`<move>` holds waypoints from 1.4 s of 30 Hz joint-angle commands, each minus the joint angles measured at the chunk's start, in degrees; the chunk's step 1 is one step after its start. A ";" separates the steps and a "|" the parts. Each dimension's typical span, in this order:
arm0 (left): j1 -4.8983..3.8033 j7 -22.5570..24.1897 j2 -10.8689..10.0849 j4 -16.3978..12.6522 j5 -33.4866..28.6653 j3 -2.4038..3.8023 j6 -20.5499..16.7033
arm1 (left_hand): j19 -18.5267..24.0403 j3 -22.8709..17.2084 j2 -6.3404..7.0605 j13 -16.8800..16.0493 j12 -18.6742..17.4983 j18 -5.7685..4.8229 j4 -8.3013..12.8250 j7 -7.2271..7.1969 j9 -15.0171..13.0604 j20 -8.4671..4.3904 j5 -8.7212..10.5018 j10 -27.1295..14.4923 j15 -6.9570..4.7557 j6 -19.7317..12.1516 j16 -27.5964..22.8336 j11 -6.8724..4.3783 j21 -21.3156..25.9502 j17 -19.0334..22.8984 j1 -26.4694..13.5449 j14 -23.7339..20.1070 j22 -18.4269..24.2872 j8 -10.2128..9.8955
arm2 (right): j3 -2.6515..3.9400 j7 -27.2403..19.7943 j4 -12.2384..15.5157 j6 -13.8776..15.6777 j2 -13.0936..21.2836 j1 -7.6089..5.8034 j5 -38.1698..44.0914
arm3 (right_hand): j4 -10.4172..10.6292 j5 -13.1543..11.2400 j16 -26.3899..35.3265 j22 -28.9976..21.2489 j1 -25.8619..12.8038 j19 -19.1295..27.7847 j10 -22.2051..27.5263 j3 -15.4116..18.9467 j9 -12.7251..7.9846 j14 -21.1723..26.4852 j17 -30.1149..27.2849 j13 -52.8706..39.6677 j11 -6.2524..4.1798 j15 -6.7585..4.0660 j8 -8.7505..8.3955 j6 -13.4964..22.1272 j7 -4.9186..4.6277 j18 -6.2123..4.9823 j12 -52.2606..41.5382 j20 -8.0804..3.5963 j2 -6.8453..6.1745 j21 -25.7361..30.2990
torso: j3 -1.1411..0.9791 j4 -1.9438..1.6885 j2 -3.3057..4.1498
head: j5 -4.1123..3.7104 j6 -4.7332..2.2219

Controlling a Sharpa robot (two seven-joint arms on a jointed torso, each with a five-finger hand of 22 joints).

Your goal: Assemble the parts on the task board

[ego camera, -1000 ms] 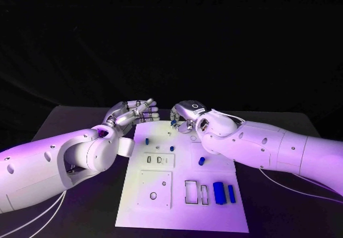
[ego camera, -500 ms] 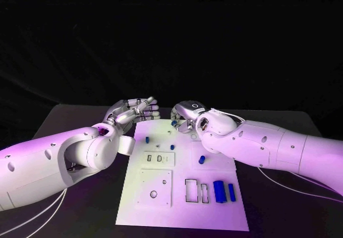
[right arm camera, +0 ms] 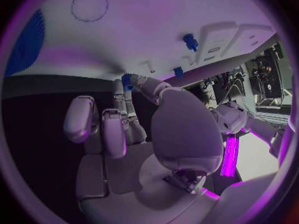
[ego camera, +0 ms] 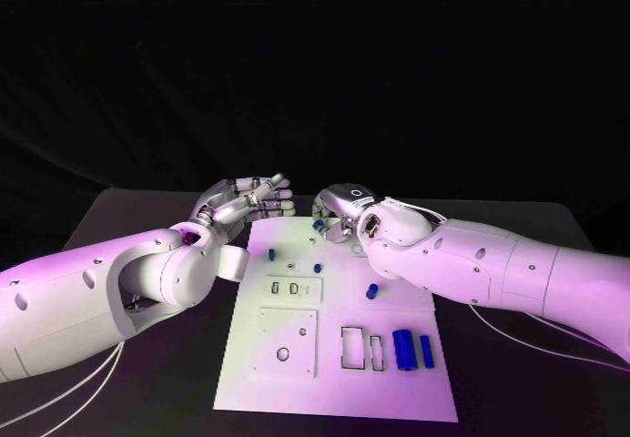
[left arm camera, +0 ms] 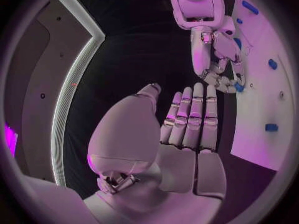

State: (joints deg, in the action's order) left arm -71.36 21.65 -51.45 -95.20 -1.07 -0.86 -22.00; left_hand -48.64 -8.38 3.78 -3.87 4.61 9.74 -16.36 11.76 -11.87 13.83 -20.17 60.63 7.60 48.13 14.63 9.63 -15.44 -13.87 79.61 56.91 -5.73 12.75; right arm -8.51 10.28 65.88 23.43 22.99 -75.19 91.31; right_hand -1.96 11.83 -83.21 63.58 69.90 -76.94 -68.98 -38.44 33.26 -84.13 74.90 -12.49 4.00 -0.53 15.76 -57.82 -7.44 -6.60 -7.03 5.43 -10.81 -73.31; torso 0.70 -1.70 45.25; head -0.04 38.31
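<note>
Right hand (ego camera: 339,217) pinches a small blue part (right arm camera: 129,79), axis unclear; left hand (ego camera: 247,202) flat, empty.

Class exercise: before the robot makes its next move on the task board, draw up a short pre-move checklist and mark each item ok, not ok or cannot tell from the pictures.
1. Right hand has a part: ok, a small blue piece sits pinched at its fingertips, at the far edge of the task board.
2. Left hand free: ok, fingers straight, holding nothing.
3. Left hand off the board: ok, it hovers beside the far left corner.
4. Target slot for the held piece: cannot tell.
5. Two blue bars at the near right undisturbed: ok, lying side by side.
6. Grip firm enough: cannot tell.
</note>
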 commanded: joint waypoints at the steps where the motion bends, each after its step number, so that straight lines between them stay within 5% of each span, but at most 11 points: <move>1: -0.13 0.11 0.09 -0.13 -0.14 0.06 1.21 | 0.18 0.18 -0.29 -0.06 -0.34 0.57 0.17 0.40 0.10 0.11 -0.03 -0.05 0.12 -0.13 -0.35 0.27 0.37 -0.05 -0.48 -0.35 0.06 -0.36 | -0.08 -0.20 -0.41 -1.23 -0.16 0.16 0.23 | 0.15 0.23 -0.07 -0.06 -0.22 0.56 0.65 -0.40 0.03 -2.95 0.52 0.10 0.04 0.09 -0.14 0.05 0.12 0.89 0.38 0.10 -0.47 0.23 | 0.02 0.04 -0.03 | 0.02 0.03; 8: -0.22 -0.06 0.15 -0.13 -0.14 0.06 1.56 | 0.18 0.22 -0.28 -0.07 -0.38 0.58 0.19 0.41 0.10 0.12 -0.01 -0.03 0.13 -0.15 -0.39 0.27 0.40 -0.10 -0.48 -0.36 0.09 -0.38 | -0.08 -0.10 -1.23 -2.49 -0.83 0.19 0.46 | 0.49 -0.50 0.06 -1.20 -0.92 1.45 2.19 -0.45 -0.10 -2.81 0.08 0.07 0.66 0.61 -1.31 1.65 -0.55 0.64 0.98 0.52 -1.34 1.19 | -0.04 0.01 0.04 | 0.02 0.05; 15: -0.26 -0.20 0.05 -0.05 -0.13 0.06 1.77 | 0.19 0.26 -0.26 -0.07 -0.40 0.58 0.18 0.43 0.11 0.13 0.00 -0.01 0.13 -0.17 -0.42 0.28 0.43 -0.13 -0.51 -0.38 0.11 -0.40 | -0.09 -0.24 -0.10 -2.80 -0.07 0.21 0.48 | 1.04 -1.11 2.10 -6.70 -1.81 5.46 8.80 3.21 -1.96 -1.11 -4.31 0.98 2.92 2.62 -5.39 6.66 -3.04 -0.57 2.47 2.44 -3.84 5.82 | -0.06 0.08 -0.05 | 0.18 0.21; 25: -0.26 -0.37 -0.19 0.22 -0.12 0.05 2.10 | 0.19 0.29 -0.24 -0.08 -0.42 0.58 0.19 0.44 0.11 0.13 0.01 -0.01 0.14 -0.19 -0.45 0.29 0.45 -0.15 -0.53 -0.40 0.12 -0.41 | -0.10 1.00 5.39 -1.87 4.98 0.21 1.16 | 1.22 -0.72 2.14 -6.85 -1.39 5.53 9.19 4.72 -2.33 -1.01 -4.68 0.97 2.96 2.68 -5.58 6.35 -3.02 -0.68 1.87 2.62 -3.61 6.08 | -0.10 0.20 -0.11 | -0.08 0.09; 31: -0.26 -0.44 -0.38 0.74 -0.12 0.04 2.32 | 0.20 0.32 -0.22 -0.09 -0.44 0.58 0.21 0.45 0.11 0.14 0.02 0.01 0.15 -0.21 -0.49 0.29 0.47 -0.18 -0.52 -0.43 0.15 -0.43 | 0.14 2.12 12.47 0.40 12.09 -0.18 -0.66 | 2.12 -0.64 1.82 -5.93 -0.77 4.81 6.34 5.52 -2.69 -1.27 -4.40 0.38 2.02 1.96 -5.17 4.49 -2.14 -0.56 -0.80 2.10 -3.04 5.68 | -0.12 0.75 -0.42 | -0.22 -0.10; 36: -0.26 -0.52 -0.45 1.07 -0.13 0.03 2.52 | 0.20 0.33 -0.21 -0.10 -0.43 0.58 0.22 0.44 0.11 0.15 0.02 0.05 0.14 -0.19 -0.49 0.28 0.48 -0.19 -0.52 -0.42 0.15 -0.42 | 0.57 4.13 16.47 0.73 17.37 -0.98 -5.96 | 3.86 0.09 1.94 -6.17 -2.31 4.75 1.37 6.32 -3.31 -1.30 -4.76 -1.75 0.82 0.91 -6.05 5.30 -1.53 -0.60 -5.08 1.11 -4.37 6.17 | -0.20 1.21 -0.78 | -0.37 -0.26; 41: -0.26 -0.63 -0.75 1.25 -0.05 0.02 2.71 | 0.20 0.33 -0.21 -0.10 -0.43 0.58 0.22 0.44 0.11 0.15 0.02 0.05 0.14 -0.19 -0.49 0.28 0.48 -0.19 -0.52 -0.42 0.15 -0.42 | 0.85 7.33 17.20 -2.90 20.57 -1.57 -11.40 | 7.08 2.14 1.91 -5.12 -3.23 3.40 -2.06 14.03 -2.53 -1.77 -4.34 -11.12 -1.15 -0.83 -5.32 8.58 -0.42 -0.24 -18.35 -0.38 -5.02 6.15 | -0.31 1.47 -1.05 | -0.38 -0.41; 42: -0.26 -0.63 -0.81 1.31 -0.04 0.02 2.71 | 0.20 0.33 -0.22 -0.10 -0.43 0.58 0.24 0.43 0.10 0.15 0.02 0.10 0.14 -0.17 -0.50 0.27 0.49 -0.21 -0.50 -0.41 0.16 -0.41 | 0.87 7.73 17.14 -3.62 20.96 -1.64 -12.59 | 9.47 2.86 1.43 -4.36 -0.56 2.73 3.64 19.91 -1.84 -2.05 -3.42 -20.09 -1.28 -0.16 -2.80 11.54 -0.34 -0.44 -28.95 -1.09 -3.92 6.07 | -0.32 1.49 -1.07 | -0.33 -0.43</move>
State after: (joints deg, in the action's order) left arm -71.54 20.92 -52.23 -93.89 -1.08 -0.89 -20.59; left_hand -48.64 -8.22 3.78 -3.90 4.37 9.74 -16.20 11.96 -11.83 13.83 -20.17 60.63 7.60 47.93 14.41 9.63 -15.24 -14.02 79.61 56.91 -5.64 12.54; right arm -7.64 14.46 82.92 22.68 43.82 -76.80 84.31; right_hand 6.60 14.41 -81.50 58.78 68.07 -73.75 -67.48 -20.82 31.16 -84.03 71.02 -29.15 2.81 -1.03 12.02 -47.42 -7.79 -6.62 -31.79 4.55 -15.08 -67.06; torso 0.44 -0.46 44.38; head -0.48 37.94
